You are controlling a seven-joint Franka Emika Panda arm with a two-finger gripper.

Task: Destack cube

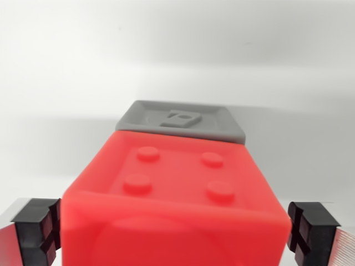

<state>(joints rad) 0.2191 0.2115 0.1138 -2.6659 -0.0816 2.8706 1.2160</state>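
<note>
Straddling red cube (pixel 177 188), hand (pixel 177 233) spread, grey cube (pixel 183 120) behind

The gripper (pixel 176 235) points downward, its two black fingers (pixel 37 230) spread wide apart at the lower corners.

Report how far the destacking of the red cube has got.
Done: the gripper is lined up, its black pads flanking the red cube. In hand: the grasp; whether the pads touch the cube is unclear. Left: whether the red cube still sits on the grey cube behind it cannot be told; lifting or setting it down apart appears to remain.
</note>
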